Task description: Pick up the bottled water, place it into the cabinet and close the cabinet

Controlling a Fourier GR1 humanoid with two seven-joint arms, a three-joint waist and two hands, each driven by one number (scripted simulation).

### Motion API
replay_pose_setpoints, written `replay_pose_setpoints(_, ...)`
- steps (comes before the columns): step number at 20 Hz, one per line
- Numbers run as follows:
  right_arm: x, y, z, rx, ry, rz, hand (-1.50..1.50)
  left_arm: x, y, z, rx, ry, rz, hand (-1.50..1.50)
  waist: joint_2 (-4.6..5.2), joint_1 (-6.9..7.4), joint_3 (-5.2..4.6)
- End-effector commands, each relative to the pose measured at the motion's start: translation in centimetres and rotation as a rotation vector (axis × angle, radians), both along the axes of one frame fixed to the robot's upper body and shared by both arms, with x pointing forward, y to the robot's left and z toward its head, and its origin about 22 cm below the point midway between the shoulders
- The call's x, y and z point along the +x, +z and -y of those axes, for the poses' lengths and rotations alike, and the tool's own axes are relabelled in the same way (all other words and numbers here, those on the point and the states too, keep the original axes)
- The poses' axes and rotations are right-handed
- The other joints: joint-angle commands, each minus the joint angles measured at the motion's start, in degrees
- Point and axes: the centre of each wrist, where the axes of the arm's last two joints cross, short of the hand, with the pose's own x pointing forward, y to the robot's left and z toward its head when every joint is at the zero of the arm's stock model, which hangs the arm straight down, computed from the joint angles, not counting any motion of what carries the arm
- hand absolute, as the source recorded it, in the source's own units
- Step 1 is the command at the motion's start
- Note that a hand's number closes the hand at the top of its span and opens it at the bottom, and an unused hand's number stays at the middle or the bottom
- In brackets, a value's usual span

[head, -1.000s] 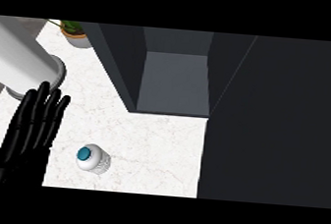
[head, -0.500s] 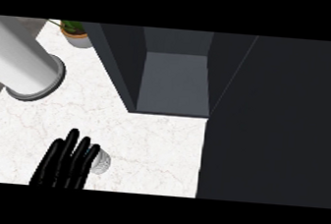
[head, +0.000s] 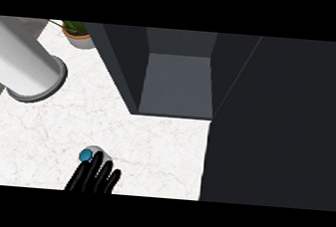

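One upright bottled water (head: 88, 155), blue cap skyward, touching left robot hand (head: 96, 178).

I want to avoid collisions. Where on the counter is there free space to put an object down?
Bare marble counter lies between the white cylinder, the open cabinet and the bottled water. It is crowded at the lower edge, where the robot hand meets the bottle, and by the plant.

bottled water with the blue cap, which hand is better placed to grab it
The one black hand in view, touching the clear bottled water from below. It shows at the view's lower left, so probably the left; the other hand is out of view.
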Motion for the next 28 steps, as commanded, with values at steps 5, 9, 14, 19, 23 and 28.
replay_pose_setpoints(5, -2.2, 2.0, 0.8, 0.071, 0.039, 0.038, -1.5, -2.0, 2.6, -0.9, 0.041, 0.087, 0.101, -1.5, -0.04, -0.29, 0.1)
replay_pose_setpoints(9, -3.4, 2.0, 0.1, 0.067, 0.034, 0.032, -1.5, -2.6, 2.2, -1.4, 0.063, 0.103, 0.081, -1.5, -0.24, -0.18, 0.01)
replay_pose_setpoints(14, -3.5, 2.1, 0.9, 0.083, 0.043, 0.036, -1.5, -2.7, 1.6, -1.3, 0.045, 0.166, 0.054, -1.5, -0.4, 0.17, -0.02)
replay_pose_setpoints(19, -4.4, 3.1, 0.3, 0.062, 0.048, 0.053, -1.5, -1.5, 1.3, -2.4, 0.08, 0.249, 0.081, -1.5, -0.05, -0.47, -0.12)
replay_pose_setpoints(23, -4.6, 2.9, 1.0, 0.066, 0.057, 0.047, -1.5, -1.6, 0.4, -2.8, 0.093, 0.269, 0.033, -1.5, 0.1, -0.51, -0.14)
replay_pose_setpoints(28, -5.1, 2.6, 1.2, 0.06, 0.052, 0.051, -1.5, -1.5, -1.0, -4.3, 0.153, 0.295, -0.018, -1.5, 0.19, -0.61, -0.23)
